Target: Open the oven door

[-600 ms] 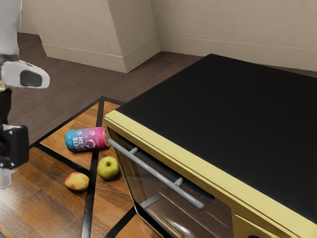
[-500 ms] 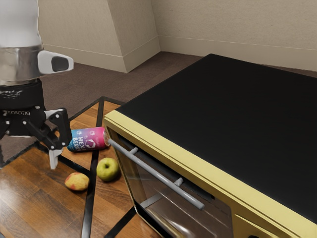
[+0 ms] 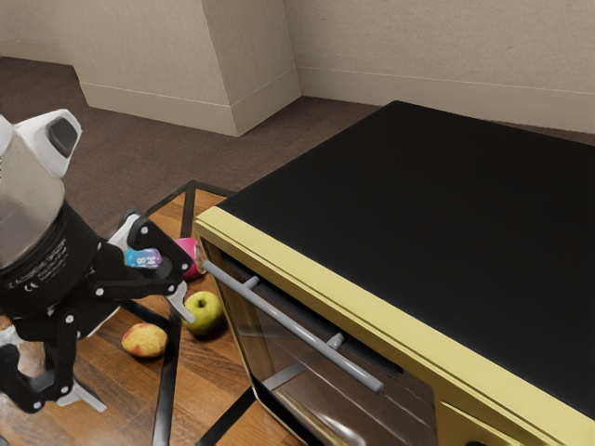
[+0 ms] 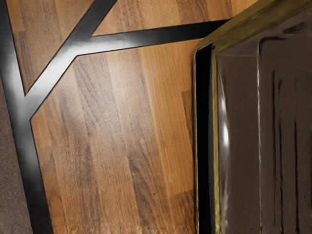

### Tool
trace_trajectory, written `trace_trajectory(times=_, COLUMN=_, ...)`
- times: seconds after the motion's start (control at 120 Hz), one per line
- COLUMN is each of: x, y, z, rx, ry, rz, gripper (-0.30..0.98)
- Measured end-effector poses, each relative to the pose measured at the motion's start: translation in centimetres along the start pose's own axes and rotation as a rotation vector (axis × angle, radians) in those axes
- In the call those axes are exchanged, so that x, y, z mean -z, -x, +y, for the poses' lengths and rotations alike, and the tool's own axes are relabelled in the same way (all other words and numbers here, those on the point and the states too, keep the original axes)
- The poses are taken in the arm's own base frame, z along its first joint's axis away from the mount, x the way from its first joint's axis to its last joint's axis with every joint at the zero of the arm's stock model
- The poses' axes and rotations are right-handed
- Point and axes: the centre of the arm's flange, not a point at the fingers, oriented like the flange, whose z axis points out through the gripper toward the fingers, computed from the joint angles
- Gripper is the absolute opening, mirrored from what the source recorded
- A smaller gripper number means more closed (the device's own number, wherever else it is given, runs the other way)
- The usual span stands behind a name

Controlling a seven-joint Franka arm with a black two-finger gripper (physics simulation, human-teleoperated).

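Note:
My gripper (image 3: pixel 138 347) is at the exterior view's lower left, its two fingers spread wide with nothing between them. It is tilted toward the oven (image 3: pixel 446 223), a yellow-edged box with a black top. A grey bar handle (image 3: pixel 296 327) runs along the upper front of the glass oven door (image 3: pixel 325 400); a gap separates it from the nearer finger. The door stands closed in the exterior view. In the wrist view the oven's glass front (image 4: pixel 239 141) rises beside the wooden table.
A green apple (image 3: pixel 204 314) and a yellow-red fruit (image 3: pixel 144 340) lie on the table (image 3: pixel 214 381) near the fingers. Partly behind the gripper lies a pink and blue can (image 3: pixel 191 257). Black strips (image 4: pixel 146 37) cross the tabletop.
From the exterior view's left edge, my hand has come in over the table, lower down, and tilted toward the oven. Part of the can is now covered. The oven has not moved.

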Motion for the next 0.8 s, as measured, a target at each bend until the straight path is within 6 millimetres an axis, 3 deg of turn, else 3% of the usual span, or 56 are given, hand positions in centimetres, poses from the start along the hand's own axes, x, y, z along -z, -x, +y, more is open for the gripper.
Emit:
trace_trajectory(times=0.133, x=-1.5, y=1.7, z=-2.5, rx=0.087, ry=0.054, rz=-0.073, gripper=0.69)
trace_trajectory(times=0.258, x=-2.6, y=2.8, z=-1.2, rx=0.153, ry=0.089, rz=-0.099, gripper=0.69)
trace_trajectory(times=0.442, x=-2.7, y=3.4, z=-0.1, rx=0.249, ry=0.148, rz=-0.107, gripper=0.69)
trace_trajectory(times=0.8, x=-5.9, y=2.0, z=1.9, rx=0.38, ry=0.13, rz=-0.106, gripper=0.69)
